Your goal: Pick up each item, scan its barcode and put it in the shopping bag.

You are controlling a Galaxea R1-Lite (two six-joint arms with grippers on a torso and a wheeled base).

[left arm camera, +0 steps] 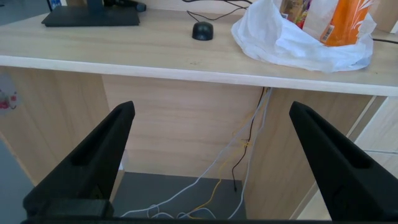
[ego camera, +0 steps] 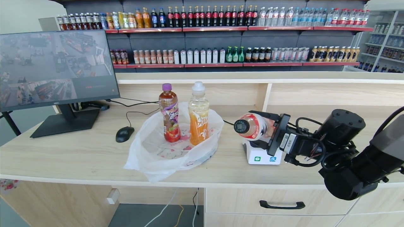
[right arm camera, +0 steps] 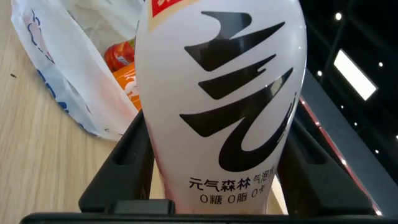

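One bottle in right hand, over scanner

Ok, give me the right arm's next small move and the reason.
Probably carry the white-labelled, black-capped plastic bottle leftward to the white plastic shopping bag, if the scan registered. The right gripper holds it sideways above the white box scanner, and a purple-capped bottle and a white-capped bottle stand in that bag.

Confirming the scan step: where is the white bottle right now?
Head view, right side: the white bottle lies sideways in the right hand, just above the scanner, right of the shopping bag.
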